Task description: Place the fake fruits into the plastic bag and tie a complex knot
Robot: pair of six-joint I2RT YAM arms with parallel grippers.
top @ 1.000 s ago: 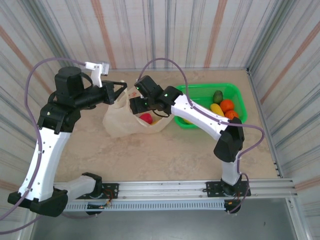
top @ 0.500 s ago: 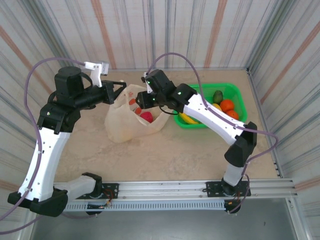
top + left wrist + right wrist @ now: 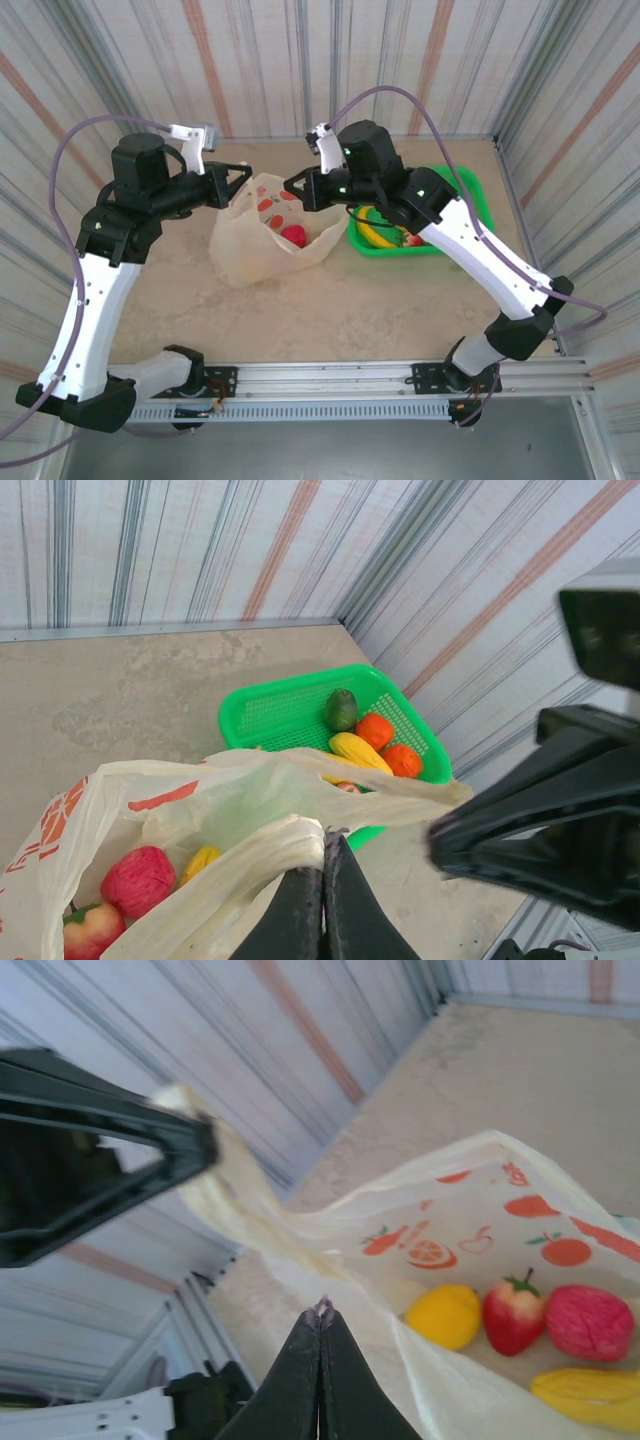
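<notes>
- Right claw (image 3: 292,186) has lifted out of the bag since a second ago and now sits upper centre in the top view. Its jaws, wide then, are now together and empty, above the mouth of the thin translucent pale-yellow plastic carrier bag (image 3: 250,255).
- Left claw (image 3: 243,178) has not moved. Its jaws are pressed together on a bunched pale loop handle (image 3: 285,845) at the left side of the bag mouth.
- Bag mouth is open. The bag rests on the table, left of centre in the top view.
- Small glossy plastic fruits lie inside the bag in the right wrist view: a yellow round one (image 3: 443,1315), a red strawberry (image 3: 512,1315), a pink-red apple (image 3: 587,1322) and a long yellow piece (image 3: 590,1395) at lower right.
- Green rectangular plastic mesh basket (image 3: 290,705) sits just right of the bag. It holds a dark green avocado (image 3: 340,710), two oranges (image 3: 375,730) and a yellow banana (image 3: 355,750).
- Print on the bag: orange-red fruit drawings (image 3: 430,1253). No lettering can be read.
- Surface is a beige mottled stone-look tabletop (image 3: 350,310), with an aluminium rail (image 3: 330,375) along the bottom of the frame.
- Walls (image 3: 420,60) are pale corrugated sheet with grey-blue and rust stripes.
</notes>
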